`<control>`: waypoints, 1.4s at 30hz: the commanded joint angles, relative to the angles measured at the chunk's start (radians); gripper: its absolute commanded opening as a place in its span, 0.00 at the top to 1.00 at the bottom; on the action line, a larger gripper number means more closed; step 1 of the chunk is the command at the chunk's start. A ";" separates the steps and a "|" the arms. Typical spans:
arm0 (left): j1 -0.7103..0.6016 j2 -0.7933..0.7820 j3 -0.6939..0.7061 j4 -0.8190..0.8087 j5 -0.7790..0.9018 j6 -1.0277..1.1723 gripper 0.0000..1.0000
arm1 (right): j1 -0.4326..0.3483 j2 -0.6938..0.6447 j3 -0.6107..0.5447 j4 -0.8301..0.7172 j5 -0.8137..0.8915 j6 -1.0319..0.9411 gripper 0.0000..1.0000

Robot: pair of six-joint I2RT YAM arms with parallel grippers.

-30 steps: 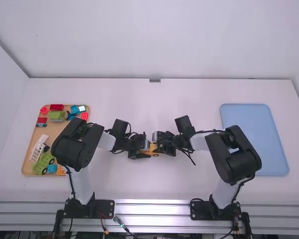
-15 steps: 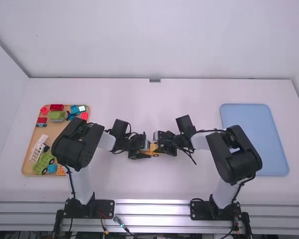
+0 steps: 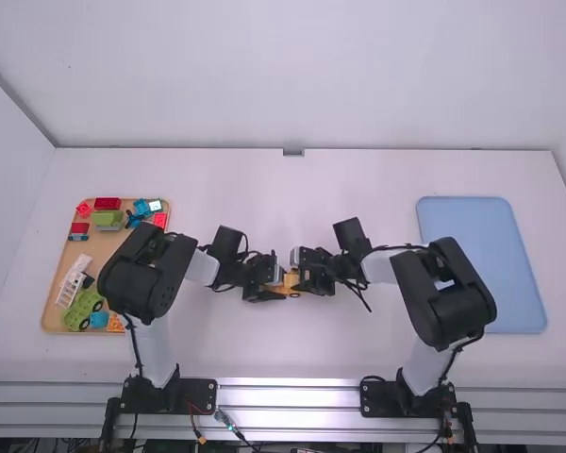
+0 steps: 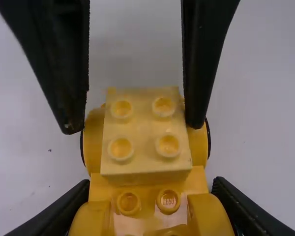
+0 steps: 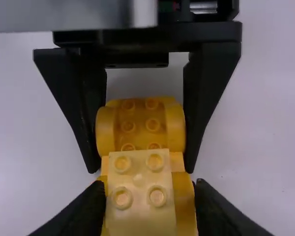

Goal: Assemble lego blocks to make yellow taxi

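In the left wrist view, the left gripper (image 4: 151, 182) is closed on the yellow car chassis (image 4: 199, 182), probably to steady it while the right gripper (image 4: 132, 128), its fingers apart, straddles the four-studded block (image 4: 146, 147), perhaps to line it up or let it go. In the high view, both grippers meet at the chassis about midway between the left and right edges of the desk (image 3: 292, 349), likely because both arms reach there easily; the wooden tray (image 3: 99, 245) of parts sits by the left edge and the blue mat (image 3: 481, 264) towards the right. In the right wrist view, the chassis looks upright, warm yellow, with rounded fenders flanking a studded middle; the block is paler, its studs facing up.
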 commanded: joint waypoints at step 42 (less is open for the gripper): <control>0.003 0.018 -0.013 -0.003 -0.002 0.021 0.46 | 0.027 0.032 -0.007 -0.038 0.175 0.064 1.00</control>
